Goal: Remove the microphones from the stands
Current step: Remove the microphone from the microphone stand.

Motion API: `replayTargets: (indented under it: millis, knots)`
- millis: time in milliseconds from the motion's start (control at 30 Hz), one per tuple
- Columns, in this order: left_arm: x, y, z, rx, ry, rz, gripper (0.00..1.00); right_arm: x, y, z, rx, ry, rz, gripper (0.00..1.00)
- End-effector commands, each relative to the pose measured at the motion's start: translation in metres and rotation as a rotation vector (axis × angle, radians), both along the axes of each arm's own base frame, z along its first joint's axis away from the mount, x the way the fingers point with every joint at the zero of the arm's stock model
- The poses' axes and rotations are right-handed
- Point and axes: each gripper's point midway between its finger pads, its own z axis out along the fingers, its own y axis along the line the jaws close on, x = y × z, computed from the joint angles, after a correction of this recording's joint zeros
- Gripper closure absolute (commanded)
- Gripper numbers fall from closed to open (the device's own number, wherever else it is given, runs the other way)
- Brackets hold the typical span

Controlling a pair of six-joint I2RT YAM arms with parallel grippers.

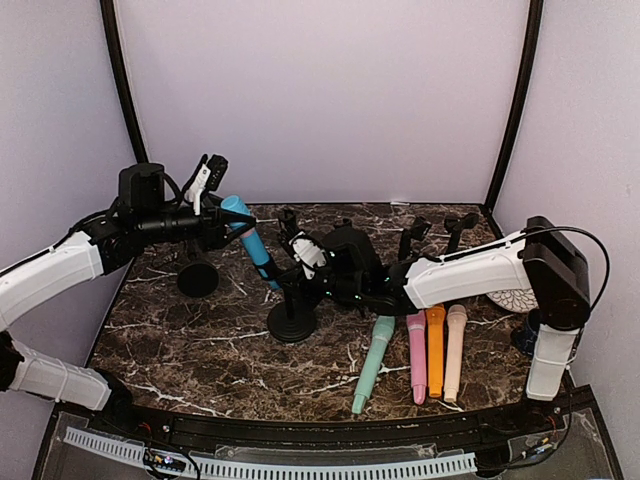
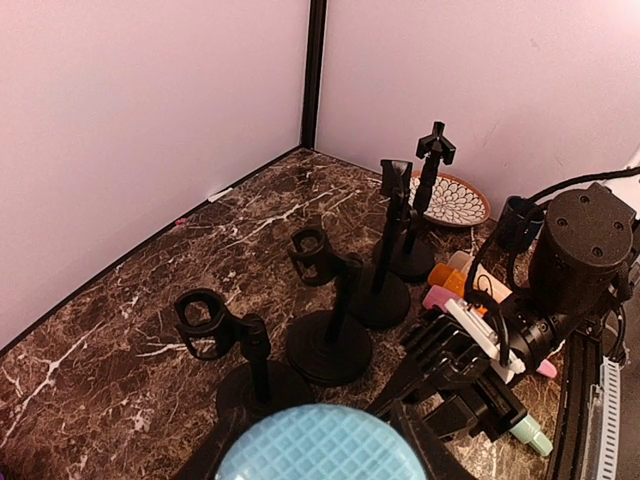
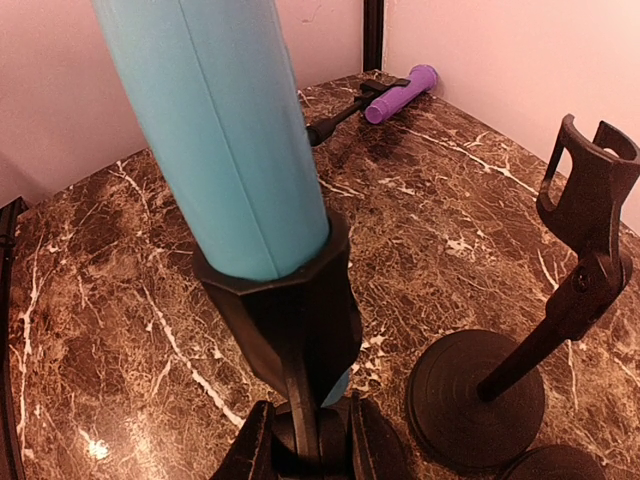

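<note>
Jaws of the left gripper (image 1: 232,222) clasp the blue microphone (image 1: 257,252) by its head, while the right gripper (image 3: 308,445) pinches the post of its stand (image 1: 292,323).

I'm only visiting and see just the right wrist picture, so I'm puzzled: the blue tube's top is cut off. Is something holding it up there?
Observer: Yes. The top view shows the left gripper closed around the blue microphone at its head.
Visitor: And what clamps the stand low down?
Observer: The right gripper. From above, the right arm reaches in from the right side.
Visitor: Any other microphones?
Observer: Four more microphones lie side by side near that arm.
</note>
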Motion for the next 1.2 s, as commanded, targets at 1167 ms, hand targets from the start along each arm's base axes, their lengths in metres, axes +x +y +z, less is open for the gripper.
replayTargets:
  millis: [1167]
  knots:
    - [0.011,0.057,0.064,-0.248,-0.087,0.043,1.0,-0.003,-0.016,-0.05,-0.155,0.075,-0.101,1.0]
